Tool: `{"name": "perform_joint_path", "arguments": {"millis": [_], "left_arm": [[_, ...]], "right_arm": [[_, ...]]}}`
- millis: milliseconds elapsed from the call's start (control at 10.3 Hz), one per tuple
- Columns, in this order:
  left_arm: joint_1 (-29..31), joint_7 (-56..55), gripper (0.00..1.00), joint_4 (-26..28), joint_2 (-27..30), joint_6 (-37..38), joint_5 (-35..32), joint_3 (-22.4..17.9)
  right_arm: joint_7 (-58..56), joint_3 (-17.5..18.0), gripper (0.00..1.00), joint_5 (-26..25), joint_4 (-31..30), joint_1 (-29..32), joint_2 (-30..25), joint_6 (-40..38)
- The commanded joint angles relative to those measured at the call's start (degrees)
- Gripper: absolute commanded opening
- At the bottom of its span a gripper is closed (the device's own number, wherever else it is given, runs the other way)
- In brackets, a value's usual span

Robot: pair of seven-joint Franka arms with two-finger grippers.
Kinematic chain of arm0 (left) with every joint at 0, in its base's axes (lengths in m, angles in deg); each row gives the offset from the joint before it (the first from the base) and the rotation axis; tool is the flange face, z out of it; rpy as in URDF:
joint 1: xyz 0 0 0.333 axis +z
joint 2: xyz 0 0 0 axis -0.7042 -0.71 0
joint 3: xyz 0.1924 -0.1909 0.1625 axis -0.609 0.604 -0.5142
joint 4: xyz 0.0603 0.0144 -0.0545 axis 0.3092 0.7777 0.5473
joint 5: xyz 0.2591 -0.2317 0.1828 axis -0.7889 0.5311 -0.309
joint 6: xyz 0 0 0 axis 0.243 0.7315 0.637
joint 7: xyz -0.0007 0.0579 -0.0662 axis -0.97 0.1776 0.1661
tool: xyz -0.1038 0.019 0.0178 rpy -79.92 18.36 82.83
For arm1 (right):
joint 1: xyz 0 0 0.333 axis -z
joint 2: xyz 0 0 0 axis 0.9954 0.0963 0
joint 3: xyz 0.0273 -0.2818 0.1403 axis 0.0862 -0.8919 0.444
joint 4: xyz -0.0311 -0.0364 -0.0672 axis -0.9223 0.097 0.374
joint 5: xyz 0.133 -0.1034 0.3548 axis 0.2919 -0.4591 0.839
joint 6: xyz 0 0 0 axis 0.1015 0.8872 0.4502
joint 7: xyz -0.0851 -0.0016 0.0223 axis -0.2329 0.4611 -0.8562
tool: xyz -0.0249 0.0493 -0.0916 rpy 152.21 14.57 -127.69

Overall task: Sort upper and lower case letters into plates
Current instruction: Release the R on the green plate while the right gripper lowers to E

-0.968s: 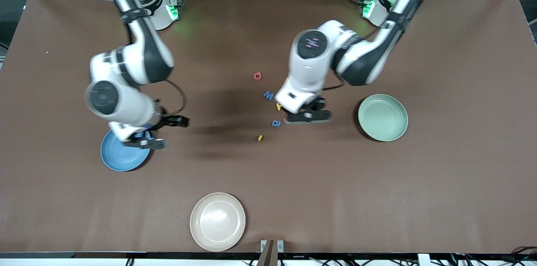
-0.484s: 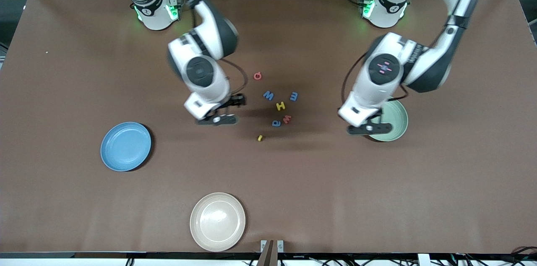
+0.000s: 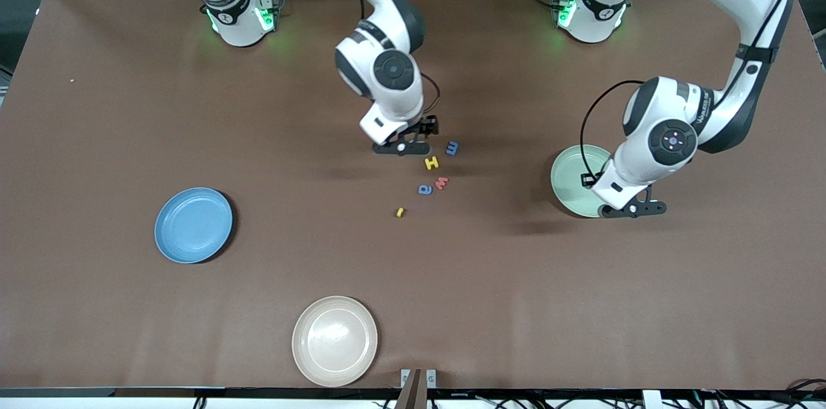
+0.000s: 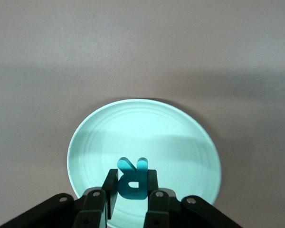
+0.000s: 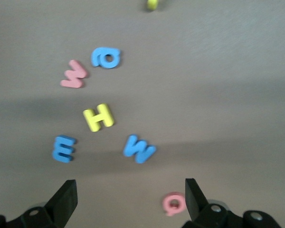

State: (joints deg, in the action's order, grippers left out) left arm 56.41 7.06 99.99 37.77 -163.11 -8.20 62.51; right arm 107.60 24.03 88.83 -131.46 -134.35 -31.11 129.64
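Brown desk [image 3: 581, 306]: we note left hand [image 4: 129, 202] clamped on teal foam R [image 4: 131, 178] over pale mint plastic plate [image 4: 190, 137]; right hand [image 5: 128, 199] apart above letters. Off-centre release could overshoot the rim.

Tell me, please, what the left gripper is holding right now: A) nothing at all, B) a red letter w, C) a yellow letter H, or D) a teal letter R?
D: in the left wrist view the left gripper is shut on a teal letter R, held over the mint green plate, while the yellow H and the red w lie on the table.
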Motion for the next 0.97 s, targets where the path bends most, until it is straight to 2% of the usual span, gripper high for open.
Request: {"name": "perform_joint_path", "arguments": {"millis": [0, 194, 387, 484, 581, 677, 871], "left_arm": [[0.3, 0.4, 0.0, 1.2, -1.4, -1.4, -0.6, -0.1], [0.2, 0.4, 0.0, 1.0, -2.8, -1.5, -0.6, -0.5], [0.2, 0.4, 0.21, 0.8, -3.0, -1.4, -0.7, -0.6], [0.2, 0.4, 0.45, 0.7, -3.0, -1.4, -0.7, -0.6], [0.2, 0.4, 0.76, 0.7, -2.9, -1.4, -0.7, -0.6], [0.2, 0.4, 1.0, 0.7, -2.9, -1.4, -0.7, -0.6], [0.1, -0.1, 1.0, 0.6, -2.6, -1.2, -0.7, -0.6]], "right_arm": [[6.5, -0.6, 1.0, 1.6, 4.4, -2.4, 5.2, 3.6], [16.3, -0.6, 1.0, 1.2, 7.4, -5.1, 9.8, 7.5], [21.4, -0.6, 1.0, 1.3, 11.2, -5.2, 13.2, 7.8], [23.3, -0.6, 1.0, 1.3, 12.6, -5.3, 14.4, 7.9], [24.7, -0.6, 1.0, 1.2, 14.2, -5.8, 15.5, 7.6], [25.8, -0.6, 1.0, 1.0, 15.4, -6.3, 16.5, 7.4], [25.9, -0.9, 1.0, 0.2, 16.4, -7.4, 17.7, 7.4]]}}
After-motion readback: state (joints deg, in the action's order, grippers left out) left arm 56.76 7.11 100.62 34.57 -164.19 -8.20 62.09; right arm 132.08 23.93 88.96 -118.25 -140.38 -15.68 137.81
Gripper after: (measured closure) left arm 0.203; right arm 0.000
